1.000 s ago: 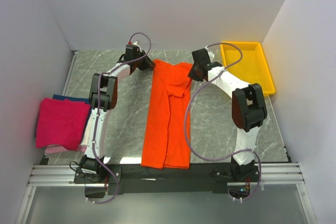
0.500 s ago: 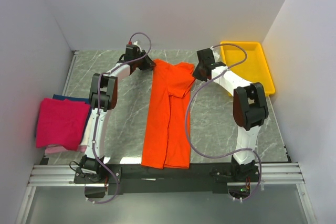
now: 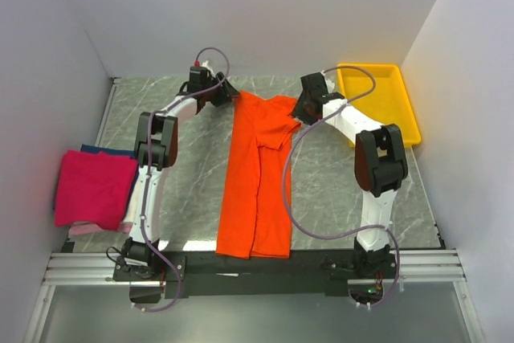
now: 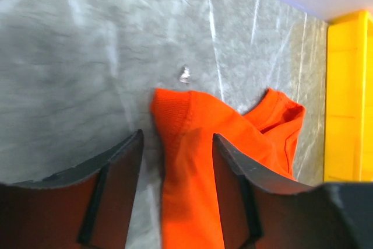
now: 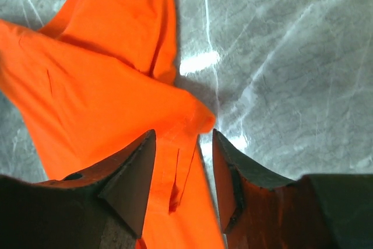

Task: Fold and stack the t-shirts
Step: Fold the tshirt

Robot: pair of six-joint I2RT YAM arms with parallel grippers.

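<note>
Item: orange t-shirt [image 3: 257, 182]. Folded lengthwise into a long strip, lying flat down the middle of the tabletop [image 3: 193, 174], collar end far, hem at the near edge. One sleeve lies doubled over at the far right.

Stack: magenta t-shirt [image 3: 92, 189] on top, with a dark blue t-shirt [image 3: 108, 151] and a pale t-shirt [image 3: 80, 230] showing beneath it. Sits at the left side, well apart from the orange strip.

Yellow tray [image 3: 377, 102]: far right corner, not in use.

Left arm [image 3: 152, 138]: jaws parted, gripping nothing. They straddle the shirt's far left corner, which lies flat on the tabletop between them.

Right arm [image 3: 377, 162]: jaws parted, gripping nothing. A peaked tip of the folded sleeve sits between them.

Stage, as judged: lengthwise fold laid, crosswise fold and stacking not yet done.

Hazards:
- Cloth lies between both sets of jaws, so a finger may snag it on lifting away and drag the corner out of line
- The raised sleeve tip is not pressed flat and may flop open
- An uneven regrasp of the far corners would skew the crosswise fold
</note>
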